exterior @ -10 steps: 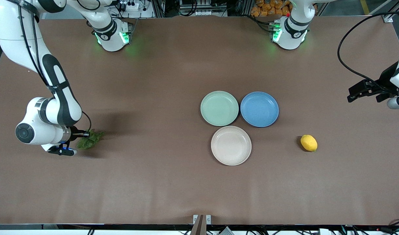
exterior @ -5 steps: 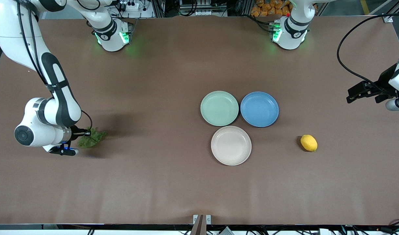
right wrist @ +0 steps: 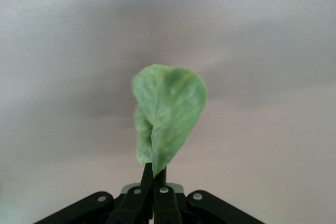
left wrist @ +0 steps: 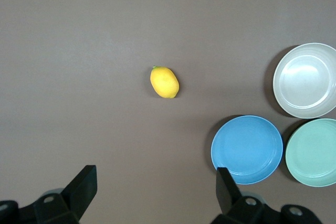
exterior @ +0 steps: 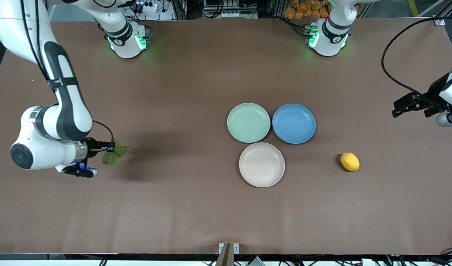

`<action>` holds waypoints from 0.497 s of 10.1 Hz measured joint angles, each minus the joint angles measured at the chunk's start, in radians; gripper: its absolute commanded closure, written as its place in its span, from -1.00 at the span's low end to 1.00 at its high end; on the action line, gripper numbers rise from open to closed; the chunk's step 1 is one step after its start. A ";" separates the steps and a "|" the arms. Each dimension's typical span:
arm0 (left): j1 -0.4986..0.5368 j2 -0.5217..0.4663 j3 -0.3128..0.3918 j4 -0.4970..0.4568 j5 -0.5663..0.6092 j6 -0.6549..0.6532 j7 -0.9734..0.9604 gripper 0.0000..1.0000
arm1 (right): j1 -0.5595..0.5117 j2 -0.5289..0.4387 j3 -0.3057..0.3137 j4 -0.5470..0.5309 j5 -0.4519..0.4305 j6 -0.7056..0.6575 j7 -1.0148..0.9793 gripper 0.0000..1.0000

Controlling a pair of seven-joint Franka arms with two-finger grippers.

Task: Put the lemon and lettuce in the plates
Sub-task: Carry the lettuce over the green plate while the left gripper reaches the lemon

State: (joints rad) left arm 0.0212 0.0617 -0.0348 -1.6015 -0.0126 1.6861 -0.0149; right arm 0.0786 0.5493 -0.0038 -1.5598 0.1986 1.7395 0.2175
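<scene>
Dangling from the right hand [exterior: 108, 149] at the middle left of the front view, the small dark green wrinkly lettuce leaf [exterior: 115, 154] is pinched by one edge between fingers pressed tight together, up over bare brown bench [exterior: 174, 221] toward the right arm's end. In the right wrist view the leaf [right wrist: 167, 116] stands up from the closed fingertips [right wrist: 154, 179], curled along its length.

Right of centre in the front view sits the pale mint green round plate [exterior: 248, 122], touching the blue round plate [exterior: 294, 123] beside it; the beige-white round plate [exterior: 261, 164] lies just below them, nearer the camera. All three are empty.

Lower right of the plates, the small oval bright yellow lemon [exterior: 349, 162] lies on the bench, apart from them.

At the right edge of the front view the left hand [exterior: 414, 105] hangs over the bench, waiting, its fingers spread wide and holding nothing; its wrist view shows the lemon [left wrist: 164, 82] between the two dark fingertips [left wrist: 84, 184].
</scene>
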 measured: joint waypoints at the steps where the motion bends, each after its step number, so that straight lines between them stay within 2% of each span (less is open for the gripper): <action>1: 0.000 0.000 0.000 0.000 0.000 0.000 0.000 -1.00 | 0.046 0.000 0.006 0.008 0.010 -0.002 0.083 1.00; 5: 0.001 0.001 0.000 0.000 0.000 0.000 0.000 -1.00 | 0.188 0.000 0.081 0.062 0.075 -0.002 0.401 1.00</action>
State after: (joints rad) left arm 0.0224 0.0625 -0.0351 -1.6016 -0.0126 1.6866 -0.0149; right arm 0.2666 0.5493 0.0770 -1.4973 0.2737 1.7380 0.6182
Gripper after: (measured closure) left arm 0.000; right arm 0.982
